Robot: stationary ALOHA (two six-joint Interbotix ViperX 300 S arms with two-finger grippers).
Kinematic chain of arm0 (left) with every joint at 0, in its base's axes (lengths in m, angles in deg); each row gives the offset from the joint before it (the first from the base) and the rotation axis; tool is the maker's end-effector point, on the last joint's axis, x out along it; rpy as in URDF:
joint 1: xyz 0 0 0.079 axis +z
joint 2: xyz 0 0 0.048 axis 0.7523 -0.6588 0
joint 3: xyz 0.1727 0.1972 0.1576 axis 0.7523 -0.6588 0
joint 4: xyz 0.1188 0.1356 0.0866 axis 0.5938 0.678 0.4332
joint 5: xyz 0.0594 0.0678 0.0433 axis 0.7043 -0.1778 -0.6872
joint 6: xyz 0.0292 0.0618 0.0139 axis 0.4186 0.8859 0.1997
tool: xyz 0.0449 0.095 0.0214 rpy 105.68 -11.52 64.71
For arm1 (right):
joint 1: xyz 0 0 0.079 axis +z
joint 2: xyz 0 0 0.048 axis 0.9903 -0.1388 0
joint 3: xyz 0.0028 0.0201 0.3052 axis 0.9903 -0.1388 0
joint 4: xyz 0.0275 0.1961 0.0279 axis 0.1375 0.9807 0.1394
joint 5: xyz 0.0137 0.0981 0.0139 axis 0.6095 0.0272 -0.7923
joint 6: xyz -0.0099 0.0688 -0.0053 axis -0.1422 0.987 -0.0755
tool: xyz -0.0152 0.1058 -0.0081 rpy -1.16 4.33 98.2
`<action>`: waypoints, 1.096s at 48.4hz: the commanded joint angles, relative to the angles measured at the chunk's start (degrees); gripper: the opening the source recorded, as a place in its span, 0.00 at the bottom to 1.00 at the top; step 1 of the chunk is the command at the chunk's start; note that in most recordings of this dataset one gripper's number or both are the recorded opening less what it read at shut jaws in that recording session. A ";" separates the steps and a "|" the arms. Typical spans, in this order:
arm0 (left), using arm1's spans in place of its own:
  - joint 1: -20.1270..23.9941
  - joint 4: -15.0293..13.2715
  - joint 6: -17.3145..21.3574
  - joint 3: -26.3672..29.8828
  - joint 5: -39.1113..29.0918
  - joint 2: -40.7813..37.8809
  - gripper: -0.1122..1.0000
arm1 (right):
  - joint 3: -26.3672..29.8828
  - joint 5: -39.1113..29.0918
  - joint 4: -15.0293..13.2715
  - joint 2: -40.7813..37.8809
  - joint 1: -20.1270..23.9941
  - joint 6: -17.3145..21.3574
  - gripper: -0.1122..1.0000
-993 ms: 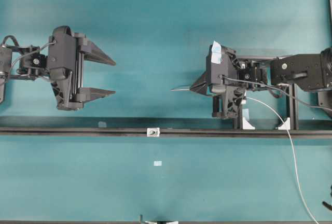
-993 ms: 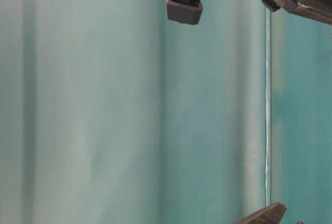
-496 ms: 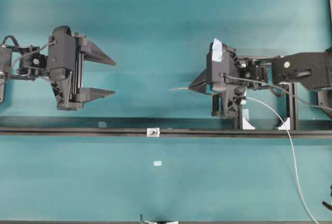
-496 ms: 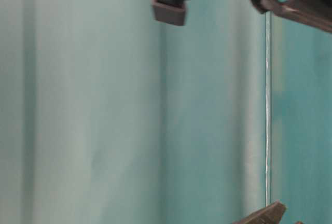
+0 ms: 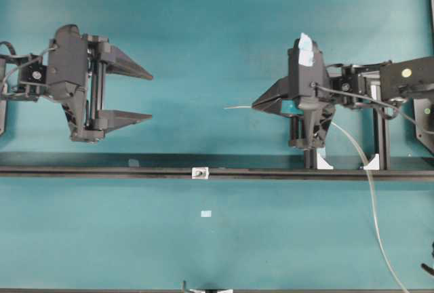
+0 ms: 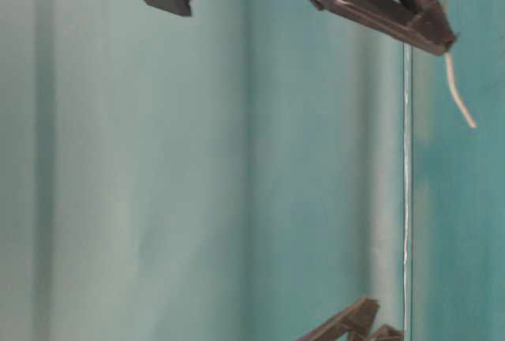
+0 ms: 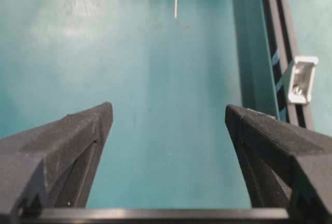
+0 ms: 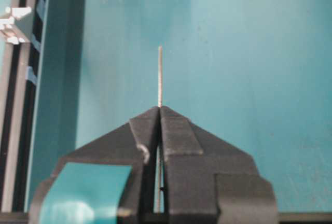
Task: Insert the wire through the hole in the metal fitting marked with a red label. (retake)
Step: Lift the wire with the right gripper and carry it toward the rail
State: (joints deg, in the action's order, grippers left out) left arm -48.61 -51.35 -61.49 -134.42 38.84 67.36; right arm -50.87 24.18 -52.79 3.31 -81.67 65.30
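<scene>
The wire [image 5: 237,107] pokes left out of my right gripper [image 5: 253,106], which is shut on it. The wire's long tail [image 5: 369,191] curves down to the lower right. In the right wrist view the wire [image 8: 160,76] stands straight out of the closed tips [image 8: 159,109]. The metal fitting [image 5: 199,172] sits on the black rail, below and to the left of the wire tip. Its hole [image 5: 200,172] is a dark dot. No red label shows. My left gripper [image 5: 150,95] hangs open and empty at the left [image 7: 167,109], with the fitting [image 7: 301,79] ahead on its right.
The black rail [image 5: 102,171] crosses the whole table. Two white clamp blocks [image 5: 324,162] [image 5: 371,162] and a black upright frame [image 5: 381,137] stand under the right arm. A pale tape square [image 5: 206,213] lies below the fitting. In the table-level view the wire end [image 6: 461,100] dangles.
My right gripper has rolled and shifted up and to the right, still gripping the wire, whose end now shows in the table-level view. The left gripper's body has drawn back to the left, still open.
</scene>
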 commanded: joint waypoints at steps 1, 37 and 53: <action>0.09 -0.18 -0.26 1.23 -0.35 1.67 0.82 | 0.97 -0.35 -0.09 2.29 0.09 -0.09 0.12; -6.24 -0.70 -0.70 -3.52 13.10 -2.99 0.82 | -4.22 11.25 2.81 2.90 2.90 0.18 0.12; -8.79 -1.05 -2.29 -5.71 27.33 -10.02 0.82 | -7.38 26.54 11.07 -1.41 9.76 -1.14 0.12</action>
State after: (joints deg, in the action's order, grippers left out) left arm -56.79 -52.23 -63.43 -140.66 64.06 58.30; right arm -58.78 48.00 -43.30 2.34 -73.23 64.51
